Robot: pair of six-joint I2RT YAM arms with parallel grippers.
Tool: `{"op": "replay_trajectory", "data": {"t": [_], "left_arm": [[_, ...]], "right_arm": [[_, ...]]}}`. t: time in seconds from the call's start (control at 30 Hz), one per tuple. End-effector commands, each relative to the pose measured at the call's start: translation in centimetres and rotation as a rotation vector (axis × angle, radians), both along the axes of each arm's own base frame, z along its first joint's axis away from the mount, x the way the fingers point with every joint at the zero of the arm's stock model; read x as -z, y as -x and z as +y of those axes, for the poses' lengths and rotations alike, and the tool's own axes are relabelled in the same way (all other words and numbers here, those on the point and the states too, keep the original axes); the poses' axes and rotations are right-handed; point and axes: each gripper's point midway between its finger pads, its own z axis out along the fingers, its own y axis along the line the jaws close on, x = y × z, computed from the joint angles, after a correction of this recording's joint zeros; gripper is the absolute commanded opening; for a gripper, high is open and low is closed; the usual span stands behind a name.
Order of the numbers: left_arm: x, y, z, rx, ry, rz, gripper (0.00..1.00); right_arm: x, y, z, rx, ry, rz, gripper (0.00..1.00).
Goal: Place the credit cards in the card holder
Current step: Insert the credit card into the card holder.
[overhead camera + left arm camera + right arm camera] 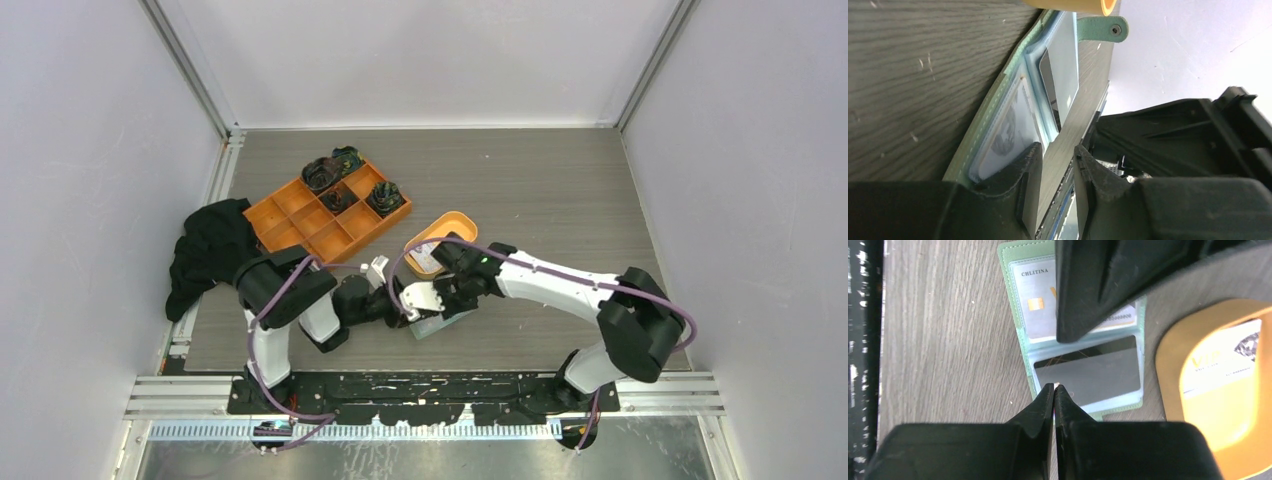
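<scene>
At the far left of the table [520,190] lay one black cloth [208,252], partly hanging over the edge. Just beside it sat one orange compartment tray [300,222], with a few dark bundles at its far end, too tangled to count surely.

Next came the left pincer [1058,150], its two fingers [1027,175] apart, bare table showing in the gap. One of the fingers hovered over the middle of the card holder [1007,265]. There was one holder, lying open and flat near the table's front edge, between the two arms.

In the right wrist view two credit cards sat in its pockets: one silver card [1035,305] with a gold chip, partly hidden by the left pincer, and one dark grey card [1093,372] below it. The right pincer [1054,387] had its jaws pressed together, tips at the dark card's pocket edge.

Behind the holder, just beside it, stood one oval orange dish [1168,365] holding a third card [1220,365], white with gold lettering.
</scene>
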Motion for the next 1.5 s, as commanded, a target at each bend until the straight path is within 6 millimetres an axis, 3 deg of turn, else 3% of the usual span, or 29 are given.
{"op": "replay_trajectory", "data": {"t": [0.0, 0.2, 0.27, 0.43, 0.5, 0.63, 0.77, 0.9, 1.1, 1.47], "left_arm": [[1.2, 0.4, 1.5, 0.000, -0.124, -0.012, 0.31], [-2.0, 0.2, 2.6, 0.004, -0.212, -0.139, 0.31], [-2.4, 0.1, 3.8, 0.002, -0.308, -0.186, 0.31], [-6.7, -0.6, 7.0, -0.061, -0.430, -0.380, 0.31], [-8.2, -0.8, 8.4, -0.110, -0.444, -0.456, 0.38], [-10.5, -0.9, 10.4, -0.210, -0.413, -0.574, 0.68], [-10.3, -0.1, 11.0, -0.231, -0.350, -0.593, 0.83], [-9.9, 0.4, 10.9, -0.249, -0.282, -0.579, 0.81], [-8.8, 0.9, 10.3, -0.233, -0.230, -0.525, 0.72], [-8.2, 1.1, 8.6, -0.173, -0.193, -0.474, 0.59]], "right_arm": [[-4.4, 0.5, 0.9, 0.039, -0.166, 0.094, 0.10], [-8.1, -1.2, 0.3, 0.215, -0.324, 0.175, 0.15], [-9.5, -1.9, 0.2, 0.298, -0.393, 0.227, 0.19], [-12.2, -3.4, 0.0, 0.477, -0.586, 0.424, 0.34], [-12.4, -3.8, 0.0, 0.543, -0.645, 0.528, 0.38], [-10.9, -4.4, 0.5, 0.687, -0.642, 0.720, 0.40], [-7.5, -4.9, 0.7, 0.835, -0.516, 0.872, 0.40], [-4.8, -5.4, 0.2, 0.949, -0.393, 0.919, 0.40], [-2.5, -6.1, -0.7, 1.039, -0.304, 0.891, 0.40], [-0.3, -6.0, -1.4, 1.089, -0.188, 0.873, 0.41]]}}
